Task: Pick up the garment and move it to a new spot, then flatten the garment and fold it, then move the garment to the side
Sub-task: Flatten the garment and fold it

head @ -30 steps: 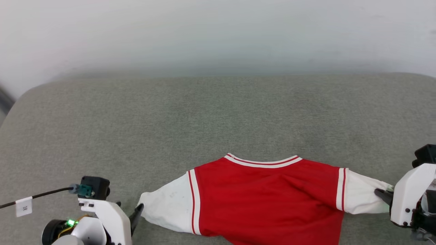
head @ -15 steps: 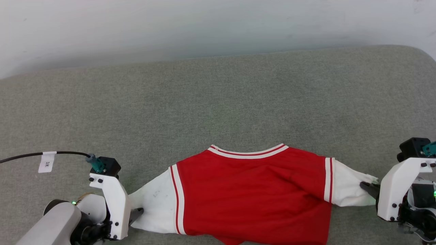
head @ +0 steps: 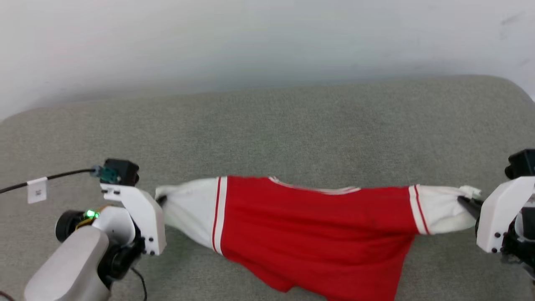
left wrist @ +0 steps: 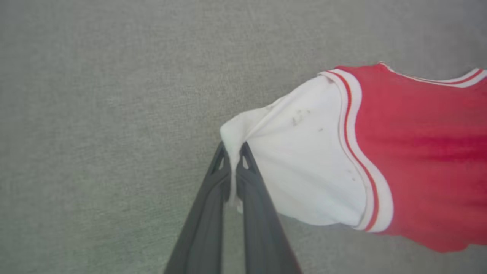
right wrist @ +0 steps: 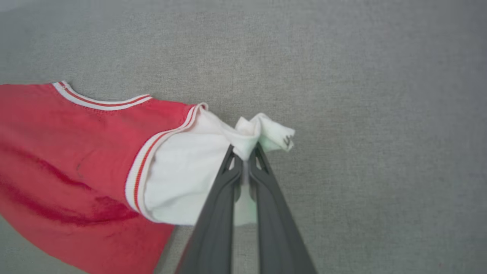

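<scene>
Both grippers are pinched tight on cloth. The L gripper (left wrist: 233, 152) has the cuff edge of one white short sleeve (left wrist: 304, 160) bunched btwn its dark fingers. The R gripper (right wrist: 245, 154) has the same hold on the opposite white sleeve (right wrist: 182, 182). The red soft-jersey T-shirt w/ red-striped white trim (head: 317, 225) hangs stretched btwn them over the grey-green woven cushion (head: 267, 125). Its shoulder line is near straight and the body sags toward the robot. The lower hem is cut off by the head view's bottom edge.

This looks like the pick-up-and-move step. To do it well:
- Raise both arms evenly so the shoulder line is level.
- Hold enough spread to stop the body twisting, but don't overpull. Each grip is only a small tuck of cuff, and thin knit can prob. slip out.
- Aim for the open cushion area farther back. Lay the hem first, then the shoulders, so it lands flat.

Fabric: thin, limp red knit w/ soft folds. The sleeves are matte white, w/ faint grey marks on the L one, and the striped collar trim (right wrist: 102, 99) is curved. The cushion weave is coarse and prob. grippy, so dragging would wrinkle the shirt.
</scene>
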You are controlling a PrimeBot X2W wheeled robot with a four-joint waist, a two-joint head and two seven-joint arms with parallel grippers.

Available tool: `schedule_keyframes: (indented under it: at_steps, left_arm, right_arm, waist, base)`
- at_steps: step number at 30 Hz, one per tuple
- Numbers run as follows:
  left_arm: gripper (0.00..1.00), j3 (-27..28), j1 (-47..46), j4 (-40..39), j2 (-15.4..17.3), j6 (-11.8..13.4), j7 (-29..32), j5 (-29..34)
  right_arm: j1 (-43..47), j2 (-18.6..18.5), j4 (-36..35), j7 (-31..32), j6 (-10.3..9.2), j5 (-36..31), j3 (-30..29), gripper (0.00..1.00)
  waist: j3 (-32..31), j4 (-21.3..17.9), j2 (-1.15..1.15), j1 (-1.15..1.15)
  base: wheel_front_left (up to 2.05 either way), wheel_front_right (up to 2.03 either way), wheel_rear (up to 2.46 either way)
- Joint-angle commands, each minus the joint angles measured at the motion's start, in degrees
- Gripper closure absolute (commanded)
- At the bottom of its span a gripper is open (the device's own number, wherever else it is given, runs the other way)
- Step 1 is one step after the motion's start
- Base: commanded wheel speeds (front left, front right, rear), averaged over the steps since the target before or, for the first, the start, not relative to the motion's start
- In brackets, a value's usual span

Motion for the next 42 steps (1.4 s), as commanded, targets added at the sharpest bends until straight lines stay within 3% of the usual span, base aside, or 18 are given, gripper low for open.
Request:
schedule_keyframes:
  at_steps: [1, 7, 13, 21, 29, 36, 42]
  left_arm:
    - [1.00, 0.7, -1.2, -0.1, -0.3, 0.8, -1.5, 0.8]
    - [1.00, 2.7, -8.0, 1.1, -2.0, 2.9, -7.9, 3.9]
    - [1.00, 4.2, -21.3, 8.8, -4.6, 1.6, -15.5, 7.3]
    - [1.00, 6.4, -41.6, 18.7, -5.2, 0.9, -23.7, 11.4]
    - [1.00, 7.4, -57.3, 21.6, -4.2, 0.6, -29.5, 14.8]
    - [1.00, 7.0, -66.3, 24.0, -4.5, -0.5, -32.0, 16.4]
    - [1.00, 6.6, -69.1, 26.9, -5.4, -1.4, -33.6, 16.3]
  right_arm:
    - [-1.4, -0.9, 0.5, -0.5, -0.02, -0.1, 0.1, 1.00]
    - [-6.8, -3.3, 3.5, -5.2, -0.03, -2.0, 1.0, 1.00]
    - [-19.9, -5.5, 9.2, -11.9, -0.03, -3.3, 4.3, 1.00]
    - [-43.2, -8.2, 16.5, -23.1, -0.05, -6.3, 8.4, 1.00]
    - [-61.6, -8.4, 21.9, -32.3, -0.05, -8.8, 11.9, 1.00]
    - [-71.3, -7.9, 26.9, -36.5, -0.05, -8.1, 15.0, 1.00]
    - [-74.5, -7.1, 31.2, -38.9, -0.05, -6.3, 17.9, 1.00]
  waist:
    - [-1.3, 0.7, 0.00, 0.00]
    - [-3.3, 1.7, 0.00, 0.00]
    - [-1.0, 1.4, 0.00, 0.00]
    - [9.4, 0.3, 0.00, 0.00]
    - [17.6, -1.1, 0.00, 0.00]
    - [22.8, -1.9, 0.00, 0.00]
    - [26.6, -1.5, 0.00, 0.00]
  base:
    - [0.00, 0.00, 0.00]
    - [0.00, 0.00, 0.00]
    - [0.00, 0.00, 0.00]
    - [0.00, 0.00, 0.00]
    - [0.00, 0.00, 0.00]
    - [0.00, 0.00, 0.00]
    - [0.00, 0.00, 0.00]
